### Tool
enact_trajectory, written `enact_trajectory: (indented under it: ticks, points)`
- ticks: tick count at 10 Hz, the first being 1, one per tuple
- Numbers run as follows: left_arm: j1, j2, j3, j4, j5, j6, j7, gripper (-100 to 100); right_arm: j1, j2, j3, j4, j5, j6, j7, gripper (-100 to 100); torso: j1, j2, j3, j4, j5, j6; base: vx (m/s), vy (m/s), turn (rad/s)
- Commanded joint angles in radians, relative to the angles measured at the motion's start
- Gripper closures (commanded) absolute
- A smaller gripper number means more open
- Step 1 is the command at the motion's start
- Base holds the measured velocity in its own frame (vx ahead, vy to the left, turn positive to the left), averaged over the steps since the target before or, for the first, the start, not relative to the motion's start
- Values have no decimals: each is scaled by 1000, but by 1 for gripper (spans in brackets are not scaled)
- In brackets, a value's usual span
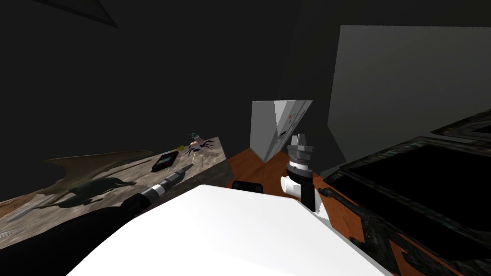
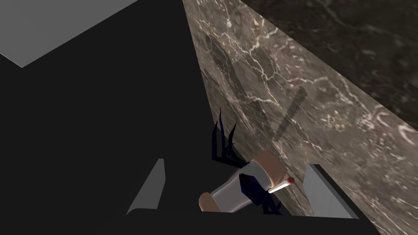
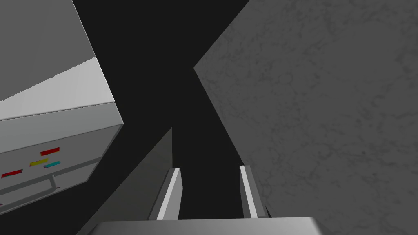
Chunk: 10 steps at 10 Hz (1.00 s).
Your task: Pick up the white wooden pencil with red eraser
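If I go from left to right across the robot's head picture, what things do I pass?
dark winged figure → flat black gadget → little toy with dark spidery legs → grey box with coloured marks → black panel in a dark frame

Left wrist view: the pencil (image 2: 280,187) shows its red eraser and a short pale stretch at 3 o'clock of a peach-ended cylinder (image 2: 234,189) with dark blue legs, which hides the remainder. The left gripper (image 2: 236,163) body cuts off the cylinder's near end. Right wrist view: the white appliance (image 3: 53,122) is cut off by the frame edge.
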Motion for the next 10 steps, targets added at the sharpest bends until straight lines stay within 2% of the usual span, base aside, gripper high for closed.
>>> enact_trajectory:
  ticks: [1, 3, 4, 5, 6, 7, 8, 10]
  points:
    - [7, 22, 3, 15, -23, 6, 30, -100, 0, 0, 0, 0, 0, 0, 0, 0, 0, 0, 0, 0, 0, 0, 64, -5, -54]
    - [53, 87, 16, 69, -93, 18, 97, -100, 0, 0, 0, 0, 0, 0, 0, 0, -1, -1, -1, 0, 0, 0, 107, -21, -118]
    - [53, 87, 16, 69, -115, 18, 116, -100, 0, 0, 0, 0, 0, 0, 0, 0, -1, -4, -2, -1, 0, 0, 102, -12, -40]
    - [73, 117, 20, 96, -149, 23, 153, -100, 0, 0, 0, 0, 0, 0, 0, 0, -1, -3, -2, -1, 0, 0, 86, -9, -77]
    - [73, 117, 20, 96, -162, 23, 158, -100, 0, 0, 0, 0, 0, 0, 0, 0, -1, -2, -1, 0, 0, 0, 66, -1, -39]
    - [93, 145, 22, 122, -202, 27, 197, -100, 0, 0, 0, 0, 0, 0, 0, 0, 0, -1, 0, 0, 0, 0, 85, 4, -72]
    - [93, 145, 22, 122, -209, 27, 198, -100, 0, 0, 0, 0, 0, 0, 0, 0, 0, -1, -1, 0, 0, 0, 67, 6, -40]
    - [128, 196, 21, 173, -279, 34, 263, -100, 0, 0, 0, 0, 0, 0, 0, 0, 0, -1, -1, 0, 0, 0, 106, 9, -100]
